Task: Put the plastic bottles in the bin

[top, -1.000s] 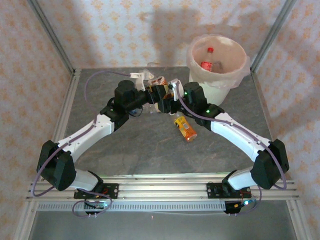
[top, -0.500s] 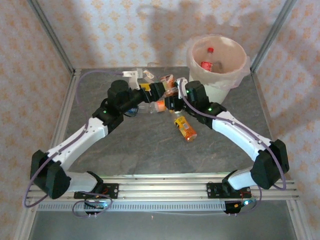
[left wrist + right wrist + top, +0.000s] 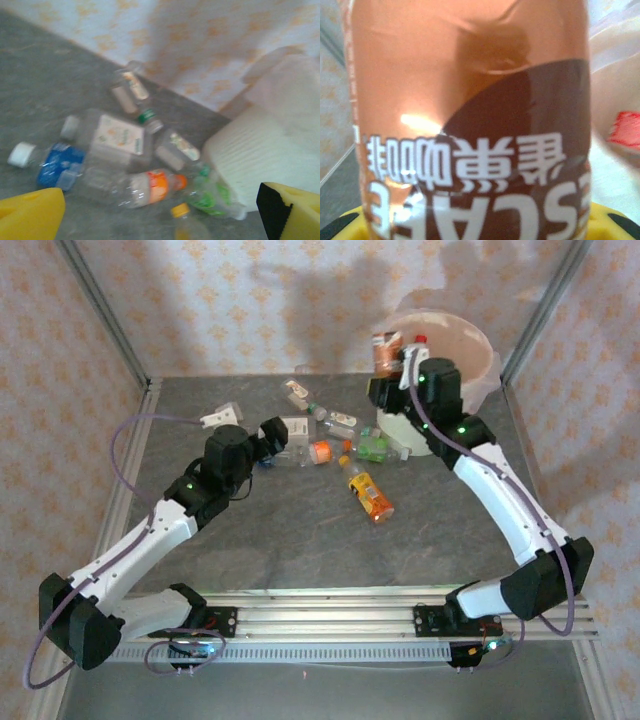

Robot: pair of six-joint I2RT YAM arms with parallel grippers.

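Grey bench point(image 3: 300, 540) | right hand point(image 3: 388, 378) clamps brown-labelled plastic bottle point(image 3: 386, 350) above rim of white lined bin point(image 3: 260, 160), for release | left hand point(image 3: 277, 432) wide, facing remaining crushed bottles point(image 3: 325, 435).

Roughly ten plastic bottles point(image 3: 368, 495); one bin point(image 3: 481, 348).

A grey, stone-patterned table point(image 3: 300, 540) fills the floor of the enclosure, edged along its left side by a metal strip point(image 3: 130, 470). Behind and beside it stand walls point(image 3: 250, 310) papered pale pink with small orange floral motifs, with soft shadows across the back one. Two slanted aluminium posts, one on the left point(image 3: 100, 310) and one on the right point(image 3: 545, 305), meet the table's far corners. Silver rails point(image 3: 330, 605) run along the near edge, with a perforated strip point(image 3: 320, 652) just below them.
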